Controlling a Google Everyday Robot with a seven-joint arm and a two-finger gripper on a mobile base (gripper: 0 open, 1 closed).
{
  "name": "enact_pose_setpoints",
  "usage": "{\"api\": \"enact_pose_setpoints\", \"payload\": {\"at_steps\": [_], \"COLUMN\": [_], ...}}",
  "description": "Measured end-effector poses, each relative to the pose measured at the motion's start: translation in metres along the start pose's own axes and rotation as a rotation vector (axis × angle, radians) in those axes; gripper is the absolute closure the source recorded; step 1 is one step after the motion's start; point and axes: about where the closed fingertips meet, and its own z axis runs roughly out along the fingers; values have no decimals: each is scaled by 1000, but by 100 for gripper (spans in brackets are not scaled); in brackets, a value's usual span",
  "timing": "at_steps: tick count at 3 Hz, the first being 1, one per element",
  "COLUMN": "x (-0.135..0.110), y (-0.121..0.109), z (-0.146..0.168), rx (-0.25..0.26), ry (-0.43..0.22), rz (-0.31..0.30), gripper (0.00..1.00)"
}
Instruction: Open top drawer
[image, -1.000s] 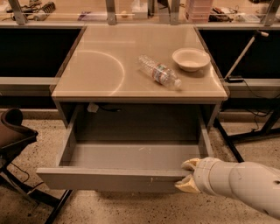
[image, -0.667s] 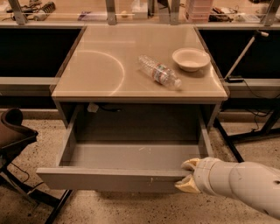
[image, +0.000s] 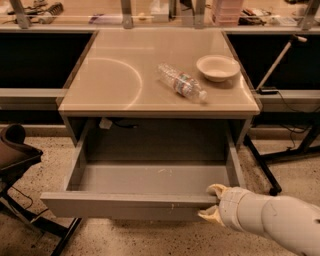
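The top drawer (image: 125, 205) stands pulled far out from under the beige table, showing a plain grey box inside that holds nothing. Its grey front panel faces the camera, with small white marks near its right end. My gripper (image: 212, 202) reaches in from the lower right on a white arm (image: 270, 220). It sits at the right end of the drawer front, one cream finger (image: 217, 189) hooked over the top edge and the other (image: 206, 215) in front of the panel, closed on it.
On the beige table top (image: 115, 75) lie a clear plastic bottle (image: 181, 82) on its side and a white bowl (image: 218, 67). A dark chair (image: 15, 155) stands at the left and black stand legs (image: 272, 165) at the right. The floor is speckled.
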Motion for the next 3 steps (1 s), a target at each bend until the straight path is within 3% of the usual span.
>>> {"api": "enact_pose_setpoints", "payload": {"at_steps": [3], "x": [-1], "y": [3], "z": [-3], "rx": [-9], "ry": [-9], "rz": [13], "gripper": [100]}}
